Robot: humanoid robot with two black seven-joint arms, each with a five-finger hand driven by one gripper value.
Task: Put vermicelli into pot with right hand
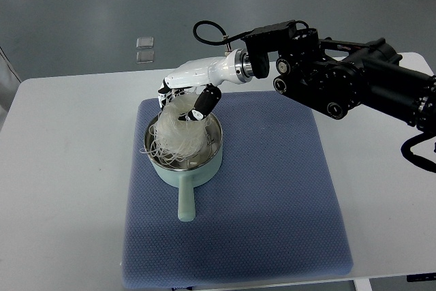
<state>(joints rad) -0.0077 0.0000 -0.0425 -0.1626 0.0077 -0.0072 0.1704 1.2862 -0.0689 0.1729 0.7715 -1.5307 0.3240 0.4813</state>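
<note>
A pale green pot point(185, 168) with a steel inside stands on the blue mat point(272, 195), its handle pointing toward the near edge. A bundle of white vermicelli point(176, 134) lies in the pot, its top reaching up into my right hand point(184, 100). My right hand is white with black fingertips and hovers over the pot's far rim, fingers curled around the top of the vermicelli. Its black arm comes in from the right edge. My left arm is out of view.
The mat lies on a white table point(61, 168). Two small clear squares point(144, 48) lie on the grey floor beyond the table's far edge.
</note>
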